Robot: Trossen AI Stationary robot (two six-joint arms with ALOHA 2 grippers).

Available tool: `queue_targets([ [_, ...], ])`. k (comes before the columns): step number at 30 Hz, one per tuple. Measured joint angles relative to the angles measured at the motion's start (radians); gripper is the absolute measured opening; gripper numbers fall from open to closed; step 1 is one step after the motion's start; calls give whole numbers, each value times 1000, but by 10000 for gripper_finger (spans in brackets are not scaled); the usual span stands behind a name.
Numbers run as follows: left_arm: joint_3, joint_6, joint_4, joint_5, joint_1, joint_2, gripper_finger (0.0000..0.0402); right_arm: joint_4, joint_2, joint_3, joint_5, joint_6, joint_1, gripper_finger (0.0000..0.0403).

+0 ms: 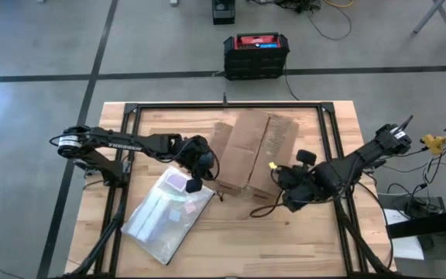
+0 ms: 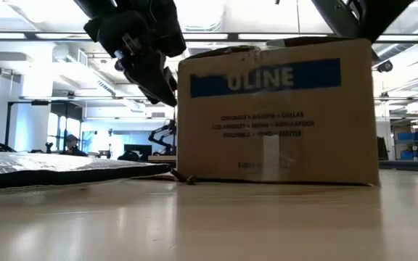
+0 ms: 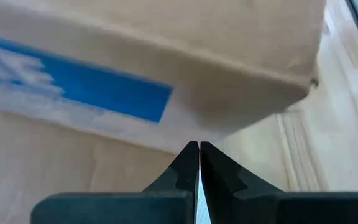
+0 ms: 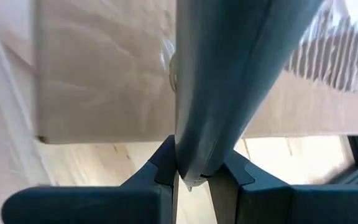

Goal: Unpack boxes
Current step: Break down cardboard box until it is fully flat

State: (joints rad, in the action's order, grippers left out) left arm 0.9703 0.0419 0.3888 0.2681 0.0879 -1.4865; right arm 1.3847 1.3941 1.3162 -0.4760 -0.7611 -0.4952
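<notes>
The brown cardboard box (image 1: pixel 250 151) with a blue ULINE label (image 2: pixel 267 78) stands on the wooden table, its top flaps shut. My left gripper (image 1: pixel 194 184) is shut. It hangs slanting down beside the box's near left corner (image 3: pixel 303 84), and it shows in the low view as the left gripper (image 2: pixel 162 87). My right gripper (image 1: pixel 287 200) is off the box's near right corner, shut on a long dark grey-blue tool (image 4: pixel 229 81). My left gripper: I cannot tell whether its shut fingertips (image 3: pixel 191 152) touch the box. My right gripper pinches the tool's narrow end (image 4: pixel 191 168) between its two fingers. The tool runs from the fingertips back up toward my wrist camera. Its far end is out of the frame.
A clear plastic bag (image 1: pixel 169 213) with flat contents lies on the table near the left of the box, under my left arm. A black-and-red case (image 1: pixel 255 54) stands on the floor beyond the far edge. A black frame (image 1: pixel 231 105) runs around the tabletop.
</notes>
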Motion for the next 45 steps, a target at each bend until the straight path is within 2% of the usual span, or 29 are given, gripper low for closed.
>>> queue_targets([
  [7,0,6,78,-112,-6,146,0,-49,-21,43,-43,4,-57,38],
  [10,-5,9,45,-127,-53,216,0,-210,-20,44,-51,44,-72,38],
  [12,-20,33,-35,-163,-102,237,0,-367,-18,40,-52,134,-81,38],
  [15,-65,73,-215,-203,-179,228,0,-599,-16,23,-49,294,-79,38],
  [18,-98,100,-353,-227,-215,184,0,-754,-7,-13,-54,409,-41,38],
  [23,-113,153,-446,-354,-219,108,0,-918,16,-97,-55,495,28,38],
  [26,-111,201,-492,-375,-219,77,0,-1023,16,-142,-51,546,52,38],
  [35,-104,203,-517,-373,-220,24,0,-1110,14,-236,-49,561,110,38],
  [45,-102,175,-524,-374,-218,4,0,-1184,11,-302,-48,569,110,38],
])
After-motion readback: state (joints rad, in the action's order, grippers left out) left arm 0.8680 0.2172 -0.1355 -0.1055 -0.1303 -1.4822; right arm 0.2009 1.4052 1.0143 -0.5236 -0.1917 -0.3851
